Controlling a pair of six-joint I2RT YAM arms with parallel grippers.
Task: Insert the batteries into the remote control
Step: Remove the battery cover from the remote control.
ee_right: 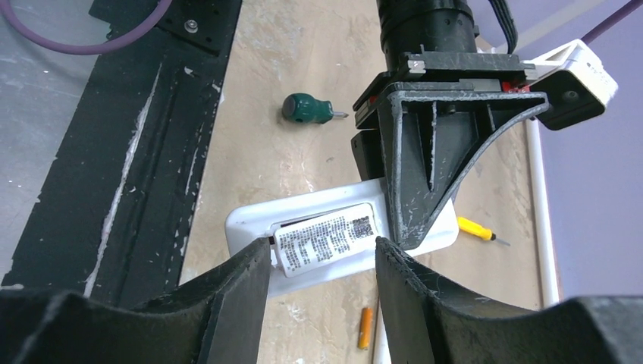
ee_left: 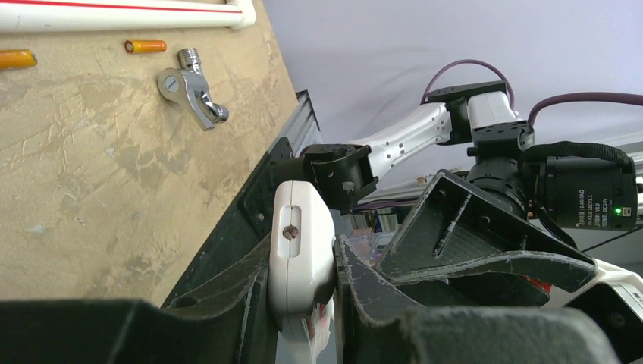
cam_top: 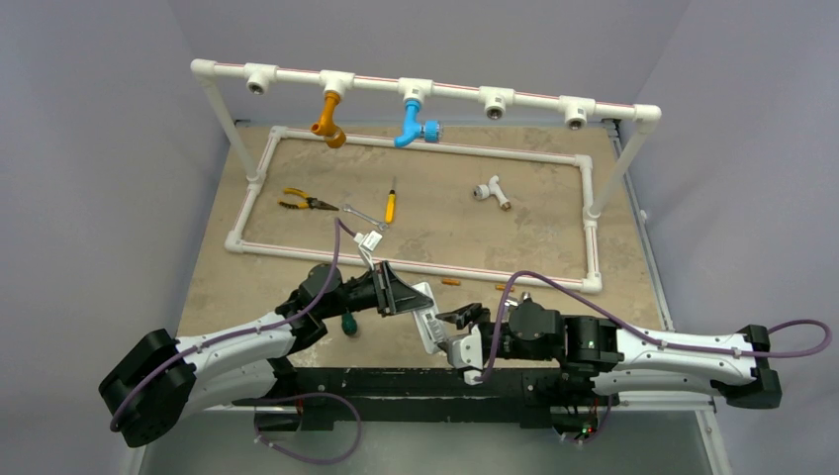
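Two arms bend inward, meeting low over the table's [cam_top: 445, 218] near edge. We see the left hand [ee_left: 302, 292] clamped on the remote control [ee_left: 298, 227], held edgewise. The right hand [ee_right: 318, 258] faces its labelled back, fingers apart. The batteries [cam_top: 451, 283] [cam_top: 502, 288] lie by the white pipe frame [cam_top: 297, 251].

Robotics lab: grey walls [cam_top: 99, 148] enclose a bench [cam_top: 445, 233] with pipe frame [cam_top: 371, 84], pliers [cam_top: 302, 201].

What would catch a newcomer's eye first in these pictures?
The white remote, clamped in the left gripper above the table's near edge. Beyond it two orange batteries lie by the white pipe frame, and an orange tap and a blue tap hang from the back rail.
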